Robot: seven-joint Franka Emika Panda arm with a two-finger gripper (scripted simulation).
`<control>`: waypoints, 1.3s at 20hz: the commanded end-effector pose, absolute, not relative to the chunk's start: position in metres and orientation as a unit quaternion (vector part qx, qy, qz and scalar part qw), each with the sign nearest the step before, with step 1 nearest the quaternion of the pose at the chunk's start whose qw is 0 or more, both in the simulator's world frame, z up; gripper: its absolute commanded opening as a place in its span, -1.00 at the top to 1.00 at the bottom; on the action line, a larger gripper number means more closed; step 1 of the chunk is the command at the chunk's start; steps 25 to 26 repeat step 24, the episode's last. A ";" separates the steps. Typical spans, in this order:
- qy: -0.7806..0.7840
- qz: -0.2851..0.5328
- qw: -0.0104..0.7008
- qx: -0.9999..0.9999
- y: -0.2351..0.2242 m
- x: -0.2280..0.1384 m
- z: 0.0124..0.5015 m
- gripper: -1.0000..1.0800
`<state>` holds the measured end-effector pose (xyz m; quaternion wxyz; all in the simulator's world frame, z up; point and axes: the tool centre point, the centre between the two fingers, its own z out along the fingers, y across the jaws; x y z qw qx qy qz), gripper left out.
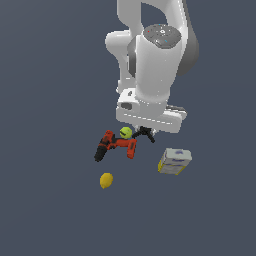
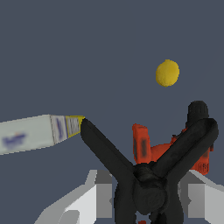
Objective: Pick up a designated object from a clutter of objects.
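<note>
Even, soft light fills both renders; the flat slate-grey desk [image 1: 45, 210] shows no glare and no cast shadows, not even under the round yellow lemon [image 1: 106, 180]; the glossy white robot arm [image 1: 150, 65] is brightest on top, shading to grey beneath; in the wrist view, the white-and-yellow box [image 2: 39, 132] is blurred, its print unreadable; the matt black A-shaped spring clamp [image 2: 148, 175] beside it looks coarse and blocky.

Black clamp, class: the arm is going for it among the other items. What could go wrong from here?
1. The black clamp sits between the tool's fingers near its pivot; a poor hold could let it twist or slip.
2. The drill and green ball lie close by in the exterior view; either could get nudged.
</note>
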<state>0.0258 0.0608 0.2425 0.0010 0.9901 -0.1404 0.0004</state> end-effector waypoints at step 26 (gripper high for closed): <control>-0.141 0.000 0.000 0.990 0.218 0.001 0.372 1.00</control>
